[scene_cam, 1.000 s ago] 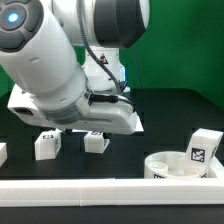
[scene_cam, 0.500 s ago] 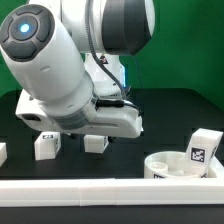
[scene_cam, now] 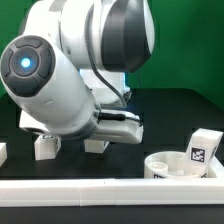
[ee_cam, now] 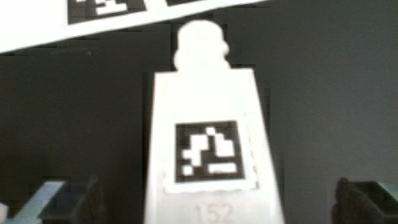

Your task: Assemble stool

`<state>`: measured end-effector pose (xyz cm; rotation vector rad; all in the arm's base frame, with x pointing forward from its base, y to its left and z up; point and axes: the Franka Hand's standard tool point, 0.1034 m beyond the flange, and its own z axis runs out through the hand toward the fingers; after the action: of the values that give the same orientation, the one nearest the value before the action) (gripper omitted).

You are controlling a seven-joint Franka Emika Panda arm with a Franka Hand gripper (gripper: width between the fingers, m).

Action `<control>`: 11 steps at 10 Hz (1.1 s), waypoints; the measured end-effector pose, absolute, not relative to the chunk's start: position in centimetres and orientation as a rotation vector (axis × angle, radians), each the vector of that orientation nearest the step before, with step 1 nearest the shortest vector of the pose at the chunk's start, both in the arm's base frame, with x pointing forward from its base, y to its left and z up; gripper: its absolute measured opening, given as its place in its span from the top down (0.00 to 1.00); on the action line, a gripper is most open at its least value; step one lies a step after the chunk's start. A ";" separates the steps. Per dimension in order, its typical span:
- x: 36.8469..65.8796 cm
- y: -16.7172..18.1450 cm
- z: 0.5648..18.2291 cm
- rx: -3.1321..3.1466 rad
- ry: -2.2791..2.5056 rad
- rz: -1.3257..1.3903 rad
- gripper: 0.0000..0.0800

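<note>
Early in the build, by the look of it. Across the black counter (scene_cam: 175, 120), loose parts, and one leg already fitted in the seat. Filling the middle of the exterior view, the bulky Panda arm (scene_cam: 60, 80), bent low and hiding its own hand there. Along the near edge, a long white border rail (scene_cam: 110, 190). Near, at the exterior view's right, the round seat disc (scene_cam: 165, 167), lying flat, with a standing leg block (scene_cam: 203, 147) fitted at its far right rim. Under the arm, a left leg block (scene_cam: 45, 147) and a middle leg block (scene_cam: 95, 145), apart from each other and well left of the seat.

In the wrist view, a tagged leg (ee_cam: 210, 130), possibly one of that pair, with its peg (ee_cam: 199, 40) toward the marker board (ee_cam: 125, 12). Lying between the fingers (ee_cam: 54, 200) of the hand (ee_cam: 210, 200), spread wide and pinching nothing.

Left to do, judging from this: grasp a loose leg, carry it to the seat, fit it, then repeat for the others.
</note>
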<state>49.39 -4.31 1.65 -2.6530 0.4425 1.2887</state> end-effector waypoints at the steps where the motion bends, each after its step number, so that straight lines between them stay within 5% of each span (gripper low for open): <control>1: 49.5 -4.2 1.6 -2.660 0.438 1.277 0.19; 6: 48.7 -3.9 1.0 -2.649 0.435 1.302 0.22; 8: 48.7 -4.2 1.0 -2.648 0.439 1.300 0.58; 11: 48.9 -4.3 1.0 -2.650 0.440 1.294 0.58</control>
<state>48.88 -4.26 1.05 -2.6497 0.4398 1.2940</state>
